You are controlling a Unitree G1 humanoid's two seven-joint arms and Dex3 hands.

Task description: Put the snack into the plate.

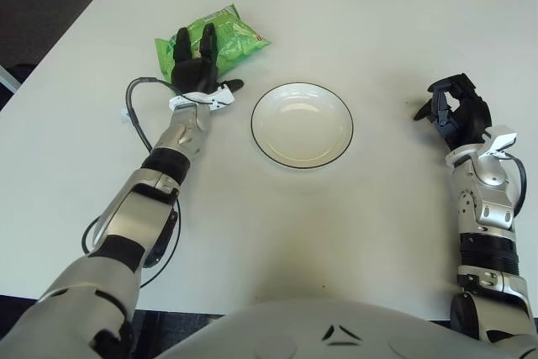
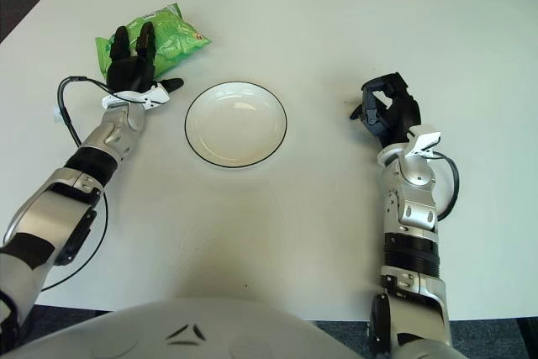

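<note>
White table (image 1: 277,233) filling the view, dark floor beyond its far edge. Nearer in, right hand (image 1: 454,111) to the right of the plate, well apart from it, fingers curled inward, holding nothing. Mid-table, white plate (image 1: 302,124) with a thin dark rim, bare inside. Farther back and left, left hand (image 1: 197,65) laid over the green snack bag (image 1: 227,35), fingers stretched across it, thumb out toward the plate, not closed around it. Snack lying on the table beyond the plate's left edge, outside it.
</note>
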